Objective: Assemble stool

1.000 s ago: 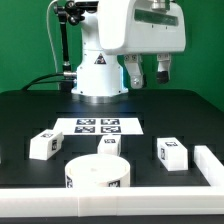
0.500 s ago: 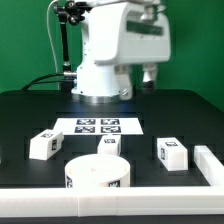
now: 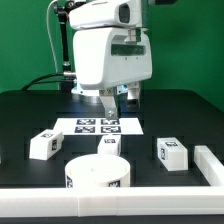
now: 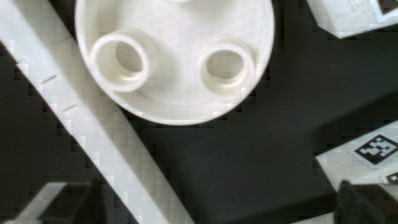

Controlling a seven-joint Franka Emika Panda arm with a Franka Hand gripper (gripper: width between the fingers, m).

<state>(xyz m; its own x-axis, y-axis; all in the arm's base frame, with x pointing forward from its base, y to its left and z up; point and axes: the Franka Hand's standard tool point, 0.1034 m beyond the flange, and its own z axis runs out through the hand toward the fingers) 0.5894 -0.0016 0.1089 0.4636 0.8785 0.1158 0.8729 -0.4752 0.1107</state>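
Note:
The round white seat [image 3: 97, 173] lies at the front of the table. In the wrist view its underside [image 4: 169, 55] shows two round holes. Three white block legs with tags stand behind it, one on the exterior view's left [image 3: 44, 144], one in the middle [image 3: 109, 145] and one on the right [image 3: 171, 153]. A tagged leg [image 4: 370, 156] and the corner of another [image 4: 365, 12] show in the wrist view. My gripper [image 3: 118, 97] hangs open and empty above the marker board, well above the parts. In the wrist view the gripper [image 4: 205, 208] has black table and part of the long white bar between its fingertips.
The marker board [image 3: 97, 126] lies flat behind the legs. A long white bar [image 3: 150, 197] runs along the front edge and turns up the exterior view's right side [image 3: 210, 165]. It crosses the wrist view [image 4: 98, 130] next to the seat. The robot base [image 3: 97, 75] stands at the back.
The arm has swung toward the exterior view's left and come lower, from the back right to above the marker board. The parts have not moved.

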